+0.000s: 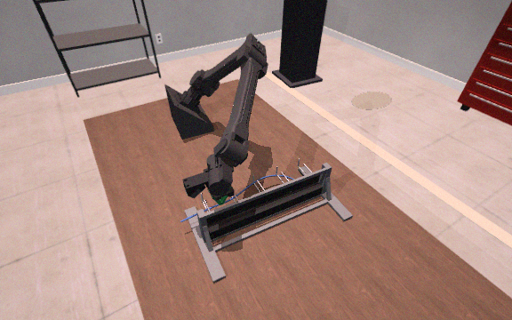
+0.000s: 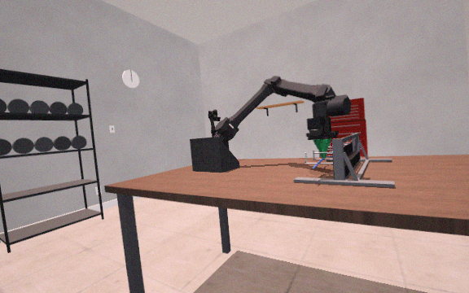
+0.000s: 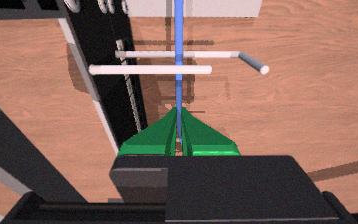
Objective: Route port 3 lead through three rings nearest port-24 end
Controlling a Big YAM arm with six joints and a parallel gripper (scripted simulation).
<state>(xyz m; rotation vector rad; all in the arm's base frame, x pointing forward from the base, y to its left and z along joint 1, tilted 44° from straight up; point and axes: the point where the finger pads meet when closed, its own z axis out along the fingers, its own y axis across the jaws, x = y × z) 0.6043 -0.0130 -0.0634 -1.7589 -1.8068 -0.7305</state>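
The grey rack [image 1: 267, 204] with the black patch panel stands on the wooden table. A thin blue lead [image 1: 256, 183] runs along its rear side, arching up near the right rings and ending past the rack's left end [image 1: 184, 220]. My gripper [image 1: 220, 199], with green fingers, is shut on the blue lead behind the rack's left part. In the wrist view the fingers pinch the lead [image 3: 179, 60], which runs straight ahead across a white ring [image 3: 180, 62] sticking out from the panel. In the side view the gripper [image 2: 322, 152] hangs beside the rack [image 2: 346, 160].
The arm's black base [image 1: 187, 116] stands on the table behind the rack. Several more white rings [image 1: 302, 168] line the rack's rear side. The lead's free end lies just past the rack's left end. A shelf, a black pillar and a red tool chest stand on the floor.
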